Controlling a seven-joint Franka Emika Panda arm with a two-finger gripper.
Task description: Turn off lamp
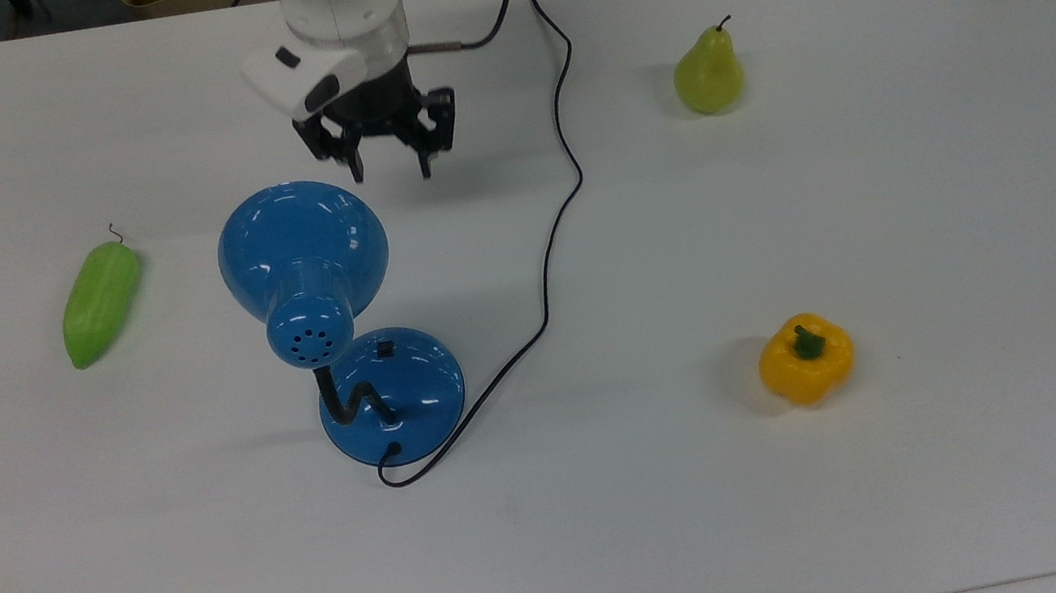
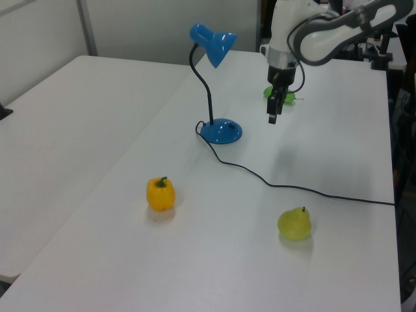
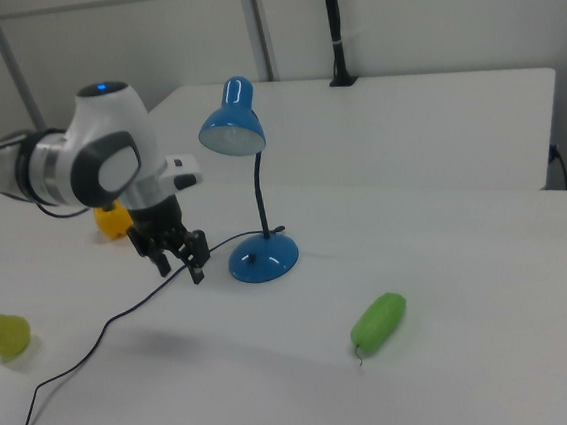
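Observation:
The lamp stands near the table's middle, with its blue dome shade (image 1: pixel 302 244) on a bent black gooseneck over the round blue base (image 1: pixel 414 396). A small black switch (image 1: pixel 383 348) sits uncovered on the base's far side. In the top view my gripper (image 1: pixel 392 170) hovers open above the table beyond the shade, well clear of the base, and holds nothing. The left view shows the gripper (image 2: pixel 273 117) to the right of the lamp base (image 2: pixel 221 132). In the right view the gripper (image 3: pixel 181 271) hangs left of the base (image 3: pixel 263 260). Whether the bulb is lit I cannot tell.
The lamp's thin black cord (image 1: pixel 564 181) runs from the base past the gripper's right to the table's far edge. A green pear (image 1: pixel 708 73), a yellow bell pepper (image 1: pixel 806 358) and a long green vegetable (image 1: pixel 100 301) lie spread around the white table (image 1: pixel 915 491).

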